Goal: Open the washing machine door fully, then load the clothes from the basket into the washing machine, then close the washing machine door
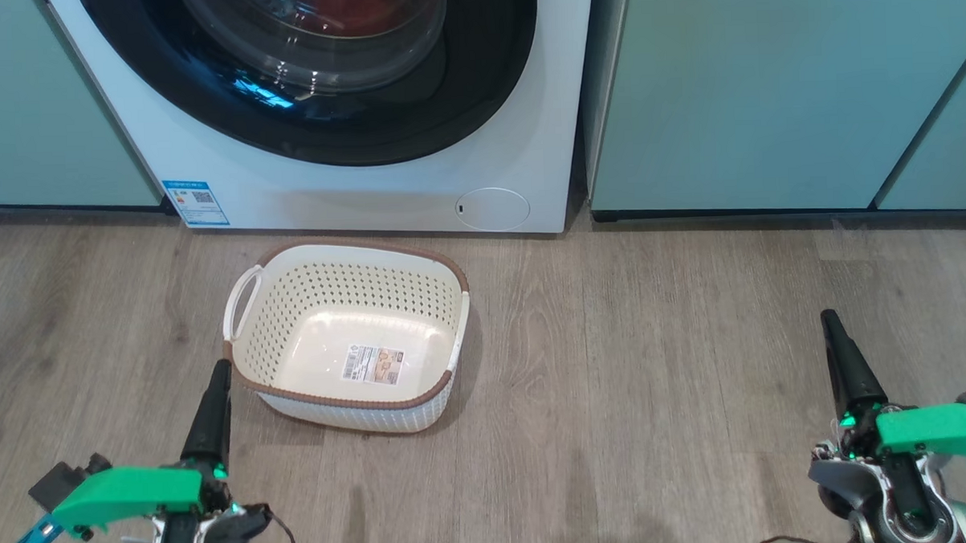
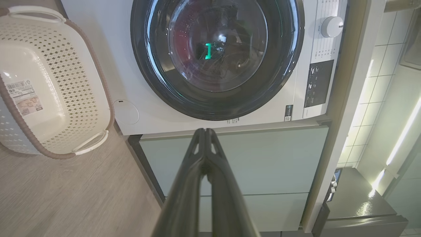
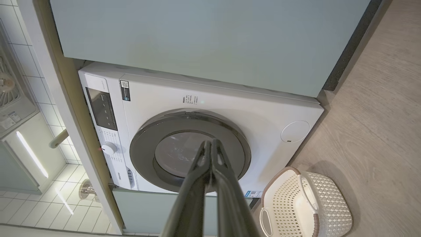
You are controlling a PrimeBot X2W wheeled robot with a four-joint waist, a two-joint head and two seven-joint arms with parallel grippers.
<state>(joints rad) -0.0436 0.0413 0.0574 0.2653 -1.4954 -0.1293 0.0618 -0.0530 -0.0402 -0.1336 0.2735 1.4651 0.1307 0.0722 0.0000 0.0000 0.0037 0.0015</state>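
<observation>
We carry our left gripper (image 1: 221, 375) at the lower left of the head view, its two long dark fingers pressed tight together, pointing up and leaning slightly right; our right gripper (image 1: 834, 326) stands at the lower right, fingers likewise closed, leaning slightly left; below them sit the left green wrist housing (image 1: 129, 491) and the right green wrist housing (image 1: 938, 431); in both wrist views the finger pairs meet at their tips.
</observation>
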